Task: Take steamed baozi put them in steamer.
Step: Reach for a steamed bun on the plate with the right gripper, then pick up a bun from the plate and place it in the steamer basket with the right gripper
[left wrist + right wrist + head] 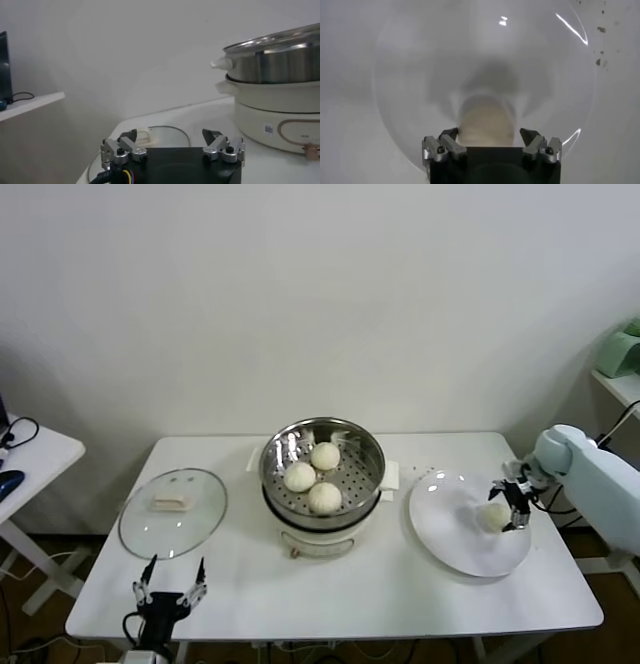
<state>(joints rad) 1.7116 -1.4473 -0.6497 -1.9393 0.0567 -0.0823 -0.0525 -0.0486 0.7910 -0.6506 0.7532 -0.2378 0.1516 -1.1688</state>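
R gripper [514, 506] jaws spread, last baozi [494, 517] sits between them, prob. not yet touched; you close centred, gently, lift clear of plate [450, 534].

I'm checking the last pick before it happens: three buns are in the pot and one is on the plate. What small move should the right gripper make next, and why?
Probably close the right gripper on the last baozi. Its fingers stand open on either side of the bun on the white plate, and the steamer already holds three.
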